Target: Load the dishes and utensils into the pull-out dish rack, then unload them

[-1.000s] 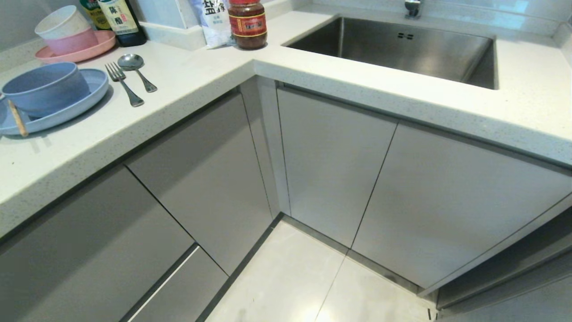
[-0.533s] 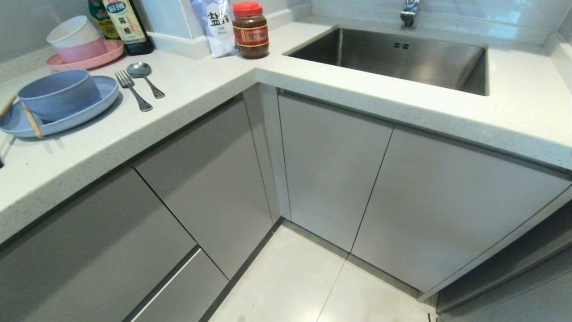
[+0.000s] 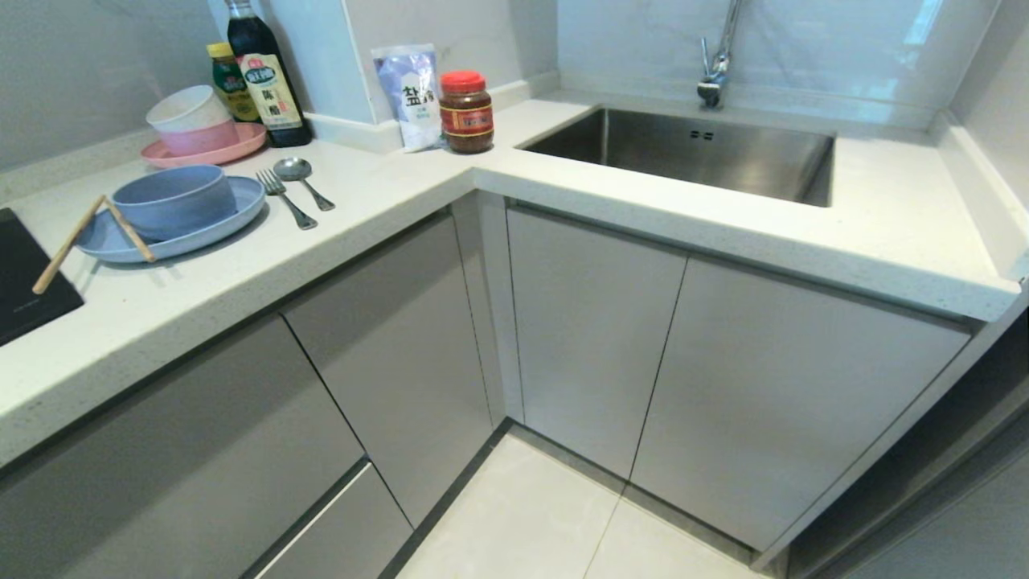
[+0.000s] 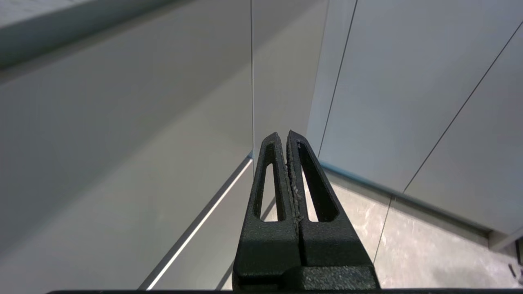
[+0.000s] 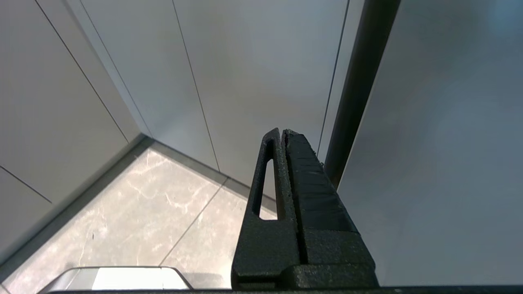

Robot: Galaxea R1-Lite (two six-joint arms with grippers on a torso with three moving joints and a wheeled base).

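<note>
An L-shaped pale speckled countertop (image 3: pixel 386 201) wraps a kitchen corner, seen from above, with grey cabinet doors (image 3: pixel 595 322) closed below it; no pull-out rack can be seen. On the counter's left stretch sits one light-blue plate (image 3: pixel 233 215) with one blue-grey bowl (image 3: pixel 173 201) standing upright on it. Two wooden chopsticks (image 3: pixel 68 245) lean across the plate's left rim, meeting at their far tips and splaying toward the viewer, the left one reaching onto a black panel (image 3: pixel 24 281) at the frame's edge. Just right of the plate lie one fork (image 3: pixel 287 203) and one spoon (image 3: pixel 303 180), side by side, heads toward the wall, handles pointing toward the counter's front edge and slightly right. Behind them one pink plate (image 3: pixel 241 146) carries two stacked bowls (image 3: pixel 189 121), white in pink. Two bottles (image 3: pixel 261 80) stand by the wall with Chinese labels too small to read; a white bag (image 3: pixel 410 92) shows the character 盐; one red-lidded jar (image 3: pixel 466 112) stands beside it. One steel sink (image 3: pixel 691 153) with one tap (image 3: pixel 715 76) lies to the right. Each wrist view shows its arm low by the cabinet fronts above the tiled floor (image 5: pixel 135 212): the left gripper (image 4: pixel 284 136) and right gripper (image 5: pixel 282 134) each have fingers pressed together, gripping nothing.
</note>
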